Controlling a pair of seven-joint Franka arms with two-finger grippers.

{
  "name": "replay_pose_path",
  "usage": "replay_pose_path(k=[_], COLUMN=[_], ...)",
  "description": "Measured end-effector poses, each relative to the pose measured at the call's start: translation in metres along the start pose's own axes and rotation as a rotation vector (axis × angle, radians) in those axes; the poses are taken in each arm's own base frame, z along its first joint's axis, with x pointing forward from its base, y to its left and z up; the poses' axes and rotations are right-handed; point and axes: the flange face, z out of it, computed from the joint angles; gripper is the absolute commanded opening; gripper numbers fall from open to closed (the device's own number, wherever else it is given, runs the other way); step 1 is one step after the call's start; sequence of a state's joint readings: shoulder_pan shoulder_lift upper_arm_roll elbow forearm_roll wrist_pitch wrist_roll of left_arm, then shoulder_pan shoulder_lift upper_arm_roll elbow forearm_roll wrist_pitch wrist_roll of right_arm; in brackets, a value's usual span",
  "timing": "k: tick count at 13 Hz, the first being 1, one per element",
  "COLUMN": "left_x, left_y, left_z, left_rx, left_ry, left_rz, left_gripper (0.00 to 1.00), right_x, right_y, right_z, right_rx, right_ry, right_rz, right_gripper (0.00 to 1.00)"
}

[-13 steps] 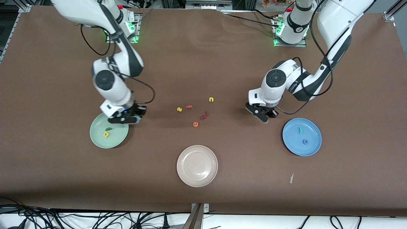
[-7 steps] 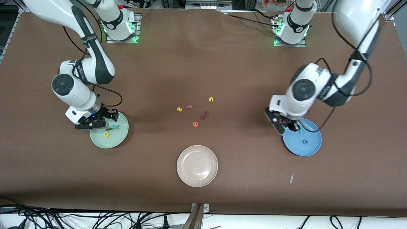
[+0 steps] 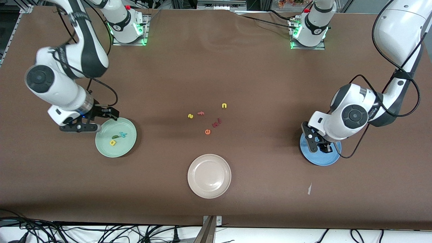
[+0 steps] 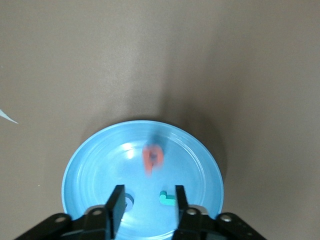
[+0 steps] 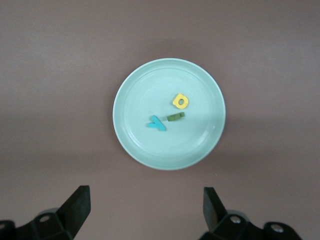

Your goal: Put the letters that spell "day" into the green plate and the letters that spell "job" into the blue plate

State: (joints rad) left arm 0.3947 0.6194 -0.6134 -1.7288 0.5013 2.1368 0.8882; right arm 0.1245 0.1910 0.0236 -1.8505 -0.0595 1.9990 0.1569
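The green plate [image 3: 115, 148] [image 5: 135, 100] holds the yellow d [image 3: 112, 142] [image 5: 180, 101], dark green a [image 3: 115, 136] [image 5: 175, 117] and teal y [image 3: 123, 134] [image 5: 156, 123]. My right gripper [image 3: 92, 120] [image 5: 146, 195] hangs open and empty beside that plate, toward the right arm's end. My left gripper [image 3: 317, 142] [image 4: 146, 192] is open over the blue plate [image 3: 324, 159] [image 4: 90, 160]. In that plate are the teal j [image 4: 167, 199] and blue o [image 4: 128, 201]. The salmon-red b [image 4: 152, 157] shows blurred over the plate's middle, clear of the fingers.
A beige plate [image 3: 209, 175] sits nearest the front camera at mid-table. Loose letters lie in the middle: yellow n [image 3: 224, 105], another yellow letter [image 3: 190, 116], orange f [image 3: 201, 113], orange e [image 3: 207, 132], dark red pieces [image 3: 216, 123]. A white scrap [image 3: 309, 189] lies near the blue plate.
The right gripper let go of the teal y in the green plate, opened wide and drew back off it. The left gripper travelled over the blue plate and opened, releasing the b.
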Motion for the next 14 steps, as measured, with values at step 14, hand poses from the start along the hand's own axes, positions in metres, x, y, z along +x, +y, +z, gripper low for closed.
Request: replay_pose_path(k=[14], left_x=[-0.037], left_y=[0.016], left_z=[-0.216], left_rx=[-0.205], left_ry=[-0.06], left_rz=[-0.773], left_gripper=[1.0], right_x=[-0.023], right_y=[0.002], right_z=[-0.127], right_rx=[0.057], right_ry=[-0.022], right_rz=[0.021], right_gripper=[1.0])
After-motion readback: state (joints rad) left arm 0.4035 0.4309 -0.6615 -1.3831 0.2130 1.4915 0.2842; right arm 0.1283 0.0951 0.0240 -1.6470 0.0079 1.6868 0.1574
